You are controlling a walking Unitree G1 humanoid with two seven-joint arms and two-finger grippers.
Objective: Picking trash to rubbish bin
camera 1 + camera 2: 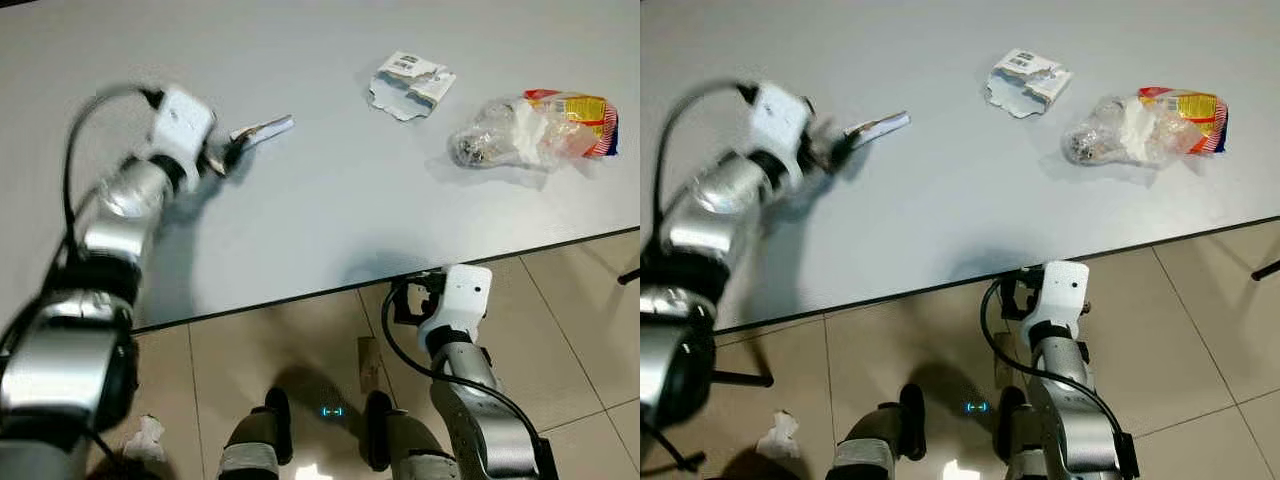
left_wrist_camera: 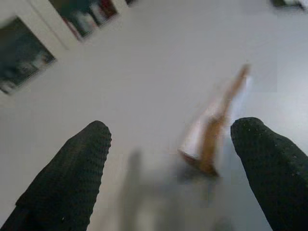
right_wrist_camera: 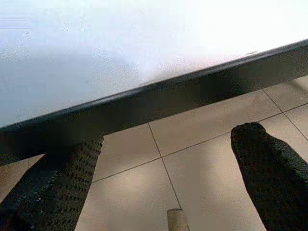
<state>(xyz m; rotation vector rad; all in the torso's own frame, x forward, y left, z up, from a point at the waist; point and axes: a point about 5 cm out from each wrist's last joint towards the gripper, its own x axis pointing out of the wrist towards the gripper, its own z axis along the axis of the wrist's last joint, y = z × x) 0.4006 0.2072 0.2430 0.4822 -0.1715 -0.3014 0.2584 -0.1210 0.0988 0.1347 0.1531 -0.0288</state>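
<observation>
Your two head views look steeply down from above onto the same desk (image 1: 330, 210), its near edge and the tiled floor (image 1: 580, 300) below, offset slightly sideways. Your left wrist view sits close over the desk, looking along its gripper (image 2: 173, 173). Your right wrist view looks down at the near edge from above

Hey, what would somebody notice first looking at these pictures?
The left gripper, fingers open, reaches over the white table toward a thin paper strip. Further right on the table lie a torn white carton scrap and a crumpled clear plastic bag. The right gripper hangs below the table edge, over the tiled floor.
</observation>
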